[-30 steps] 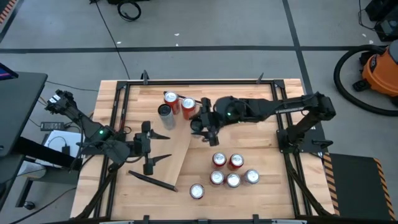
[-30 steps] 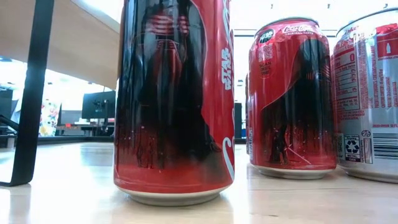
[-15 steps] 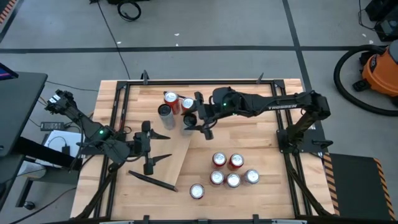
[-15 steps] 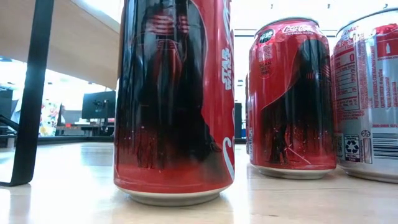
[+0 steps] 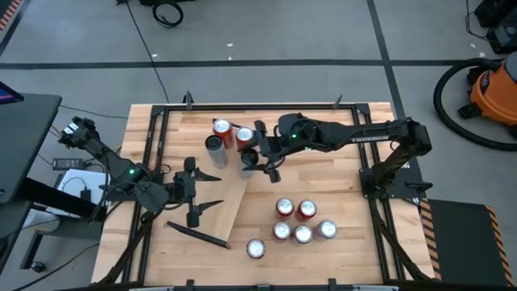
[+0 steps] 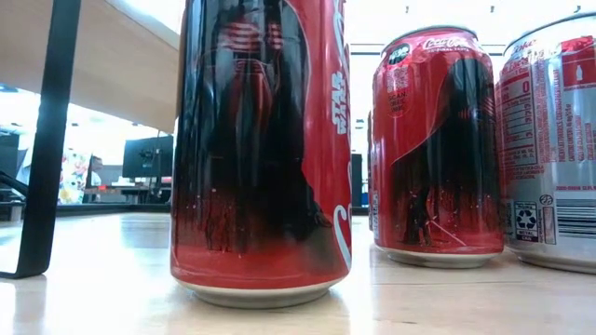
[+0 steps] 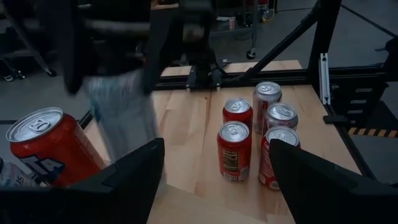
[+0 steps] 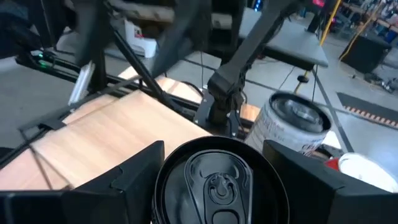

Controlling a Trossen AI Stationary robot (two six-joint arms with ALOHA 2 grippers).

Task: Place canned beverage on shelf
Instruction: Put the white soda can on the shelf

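Dark can (image 5: 249,157) is grasped upright in right tool (image 5: 258,158), just beside the 3 cans at worktop's far edge. Shelf (image 5: 222,200) lies nearer the camera side and left of the can, long axis slanting. Left tool (image 5: 194,192), released, hovers over shelf, nearer it.

Ten beverage cans in the high view. Six red, silver-topped ones at lower centre: a cluster of five (image 5: 302,234), plus a single can (image 5: 255,248) at its lower left. Four more at upper centre: two red cans (image 5: 220,127), one grey can (image 5: 213,145), one dark can (image 5: 249,156). One pale wood shelf (image 5: 226,198) left of centre. One black-framed tabletop (image 5: 339,174). Two dark arms: left arm (image 5: 137,182), right arm (image 5: 355,139). One orange vacuum (image 5: 494,89) at far upper right.
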